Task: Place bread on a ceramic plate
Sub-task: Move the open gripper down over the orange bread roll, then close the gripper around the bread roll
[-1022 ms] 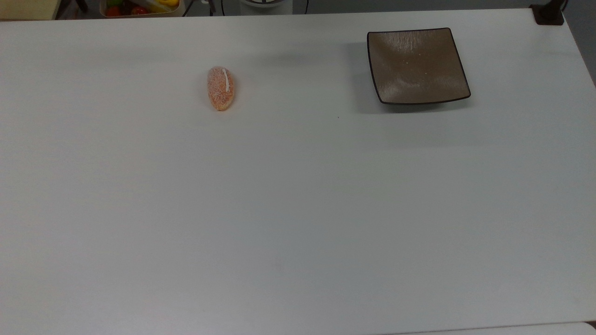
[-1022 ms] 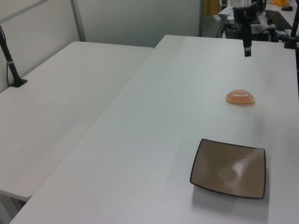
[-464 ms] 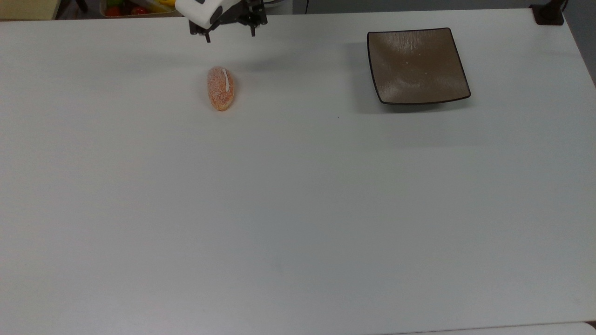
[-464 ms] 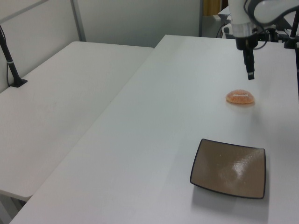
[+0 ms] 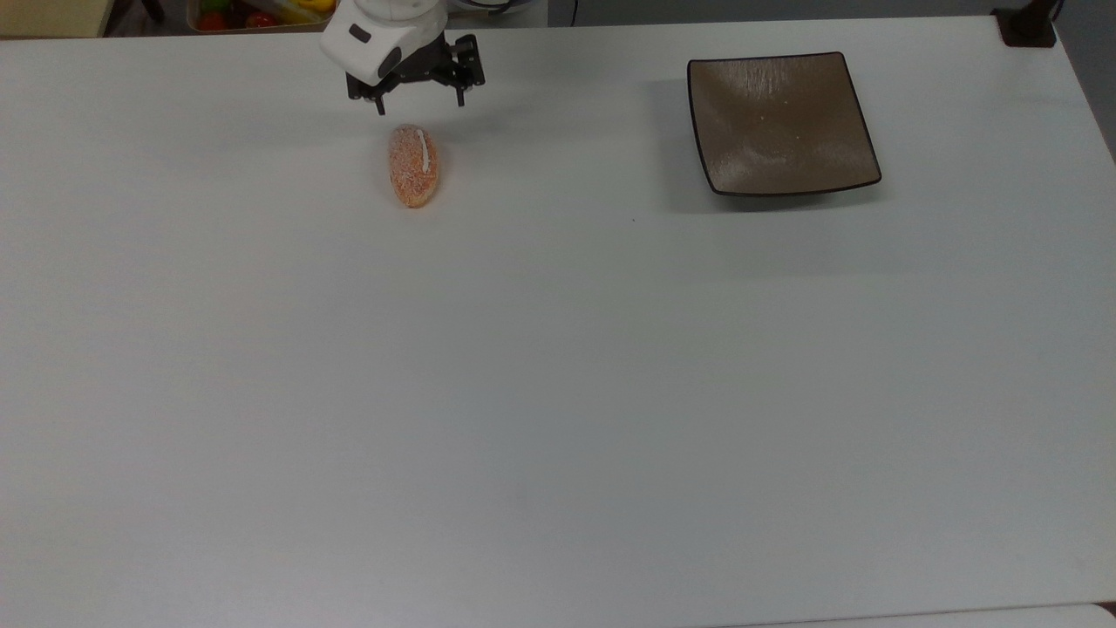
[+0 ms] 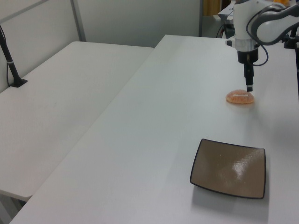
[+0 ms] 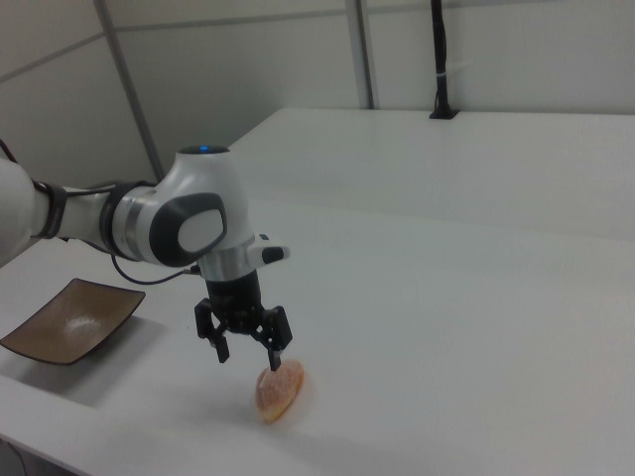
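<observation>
While hovering just above bread (image 5: pixel 413 165), gripper (image 5: pixel 419 98) spread wide, empty, touching nothing.

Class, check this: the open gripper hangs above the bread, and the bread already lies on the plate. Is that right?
Not quite. The bread lies on the bare table, well apart from the plate, which holds nothing; the top view shows the gap between them. The rest stands: the gripper is open and hangs above the bread, as the right view shows.
</observation>
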You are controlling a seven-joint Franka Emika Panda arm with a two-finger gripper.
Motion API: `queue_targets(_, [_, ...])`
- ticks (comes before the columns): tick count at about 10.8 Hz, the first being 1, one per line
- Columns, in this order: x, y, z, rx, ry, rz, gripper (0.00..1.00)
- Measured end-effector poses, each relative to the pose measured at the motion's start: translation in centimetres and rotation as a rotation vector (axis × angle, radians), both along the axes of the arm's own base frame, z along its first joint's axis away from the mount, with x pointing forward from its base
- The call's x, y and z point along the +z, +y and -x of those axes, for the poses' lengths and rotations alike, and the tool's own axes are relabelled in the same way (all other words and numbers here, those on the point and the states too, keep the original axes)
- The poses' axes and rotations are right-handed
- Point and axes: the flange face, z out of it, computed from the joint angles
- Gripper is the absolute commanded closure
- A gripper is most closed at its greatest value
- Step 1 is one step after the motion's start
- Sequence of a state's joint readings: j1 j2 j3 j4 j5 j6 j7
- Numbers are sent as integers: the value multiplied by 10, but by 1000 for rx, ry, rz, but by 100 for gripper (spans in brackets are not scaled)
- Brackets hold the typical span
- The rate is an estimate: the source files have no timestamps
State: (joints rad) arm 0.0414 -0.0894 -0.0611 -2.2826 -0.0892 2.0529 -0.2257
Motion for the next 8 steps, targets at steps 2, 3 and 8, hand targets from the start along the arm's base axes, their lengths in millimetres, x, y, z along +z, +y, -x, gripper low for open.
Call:
queue_targets(2, [-17, -4, 1, -3, -60, -5, 0])
queue_targets(3, [-25, -5, 3, -4, -84, -8, 0])
queue_targets(8, [-60, -9, 2, -4, -167, -13, 0])
